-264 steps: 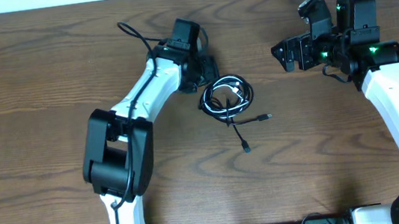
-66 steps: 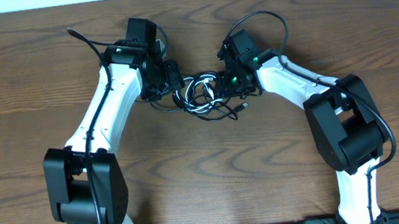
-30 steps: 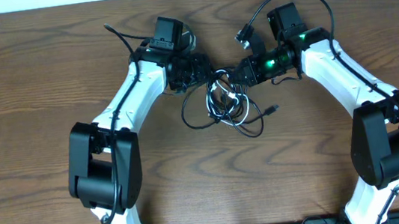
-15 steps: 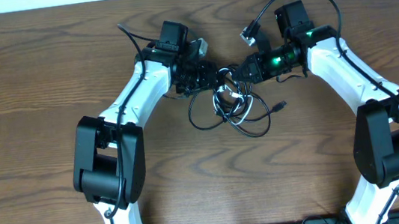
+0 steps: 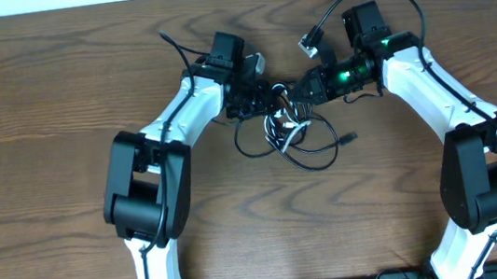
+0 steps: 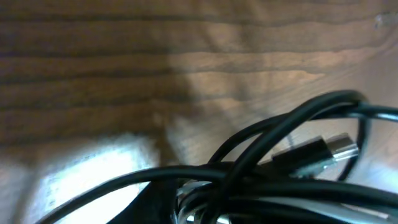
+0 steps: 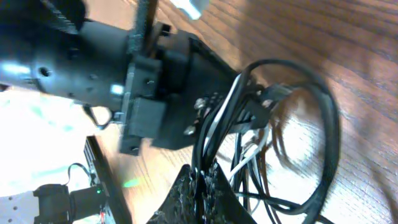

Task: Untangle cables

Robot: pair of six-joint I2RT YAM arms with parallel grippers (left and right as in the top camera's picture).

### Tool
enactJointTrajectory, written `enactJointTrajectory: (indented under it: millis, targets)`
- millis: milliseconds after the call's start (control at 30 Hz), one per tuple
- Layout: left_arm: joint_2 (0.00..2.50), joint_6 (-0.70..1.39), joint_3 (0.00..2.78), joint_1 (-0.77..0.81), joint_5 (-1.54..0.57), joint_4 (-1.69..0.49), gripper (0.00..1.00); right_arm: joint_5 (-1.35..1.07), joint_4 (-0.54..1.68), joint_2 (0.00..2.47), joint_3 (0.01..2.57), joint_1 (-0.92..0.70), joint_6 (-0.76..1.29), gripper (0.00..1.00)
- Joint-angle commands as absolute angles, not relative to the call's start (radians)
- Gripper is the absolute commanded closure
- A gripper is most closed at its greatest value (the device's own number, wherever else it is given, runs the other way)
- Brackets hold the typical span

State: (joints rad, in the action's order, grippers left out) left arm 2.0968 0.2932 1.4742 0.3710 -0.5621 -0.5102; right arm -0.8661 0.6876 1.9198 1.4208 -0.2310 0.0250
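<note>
Cables [image 5: 287,128]: black-and-white tangle held up above the wooden surface [image 5: 55,86], between both hands.
Right hand [image 5: 299,91]: pinched tight on strands at its upper edge.
Left hand [image 5: 267,100]: against the tangle; narrow or gripping, cannot tell.

Wide bare table [image 5: 38,182] left, right and toward the near edge. Crowded at centre: left gripper [image 5: 266,102] and right gripper [image 5: 298,93] almost tip to tip, cables [image 5: 297,139] looped just below.
</note>
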Motion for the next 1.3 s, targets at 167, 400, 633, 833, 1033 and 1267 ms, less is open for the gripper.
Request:
enactJointTrajectory:
  millis: [167,400,633,833,1033,1267]
  targets:
    - [2.128,0.38,1.475,0.374,-0.406,-0.492,0.89,-0.957,0.704,1.813,1.433,-0.214,0.007,0.99]
    - [2.128,0.38,1.475,0.374,-0.398,-0.491,0.92,-0.956,0.704,1.675,1.433,-0.156,0.007,0.99]
    - [2.127,0.379,1.476,0.374,-0.405,-0.49,0.93,-0.85,0.727,1.631,1.432,-0.131,0.03,0.99]
    - [2.014,0.38,1.501,0.363,-0.527,-0.492,0.93,-0.725,0.736,1.671,1.431,-0.164,0.072,0.75]
    - [1.841,0.471,1.505,0.363,-0.546,-0.492,0.93,-0.687,0.723,1.703,1.431,-0.202,0.094,0.73]
    - [1.766,0.564,1.505,0.363,-0.571,-0.5,0.92,-0.549,0.699,1.709,1.431,-0.251,0.124,0.71]
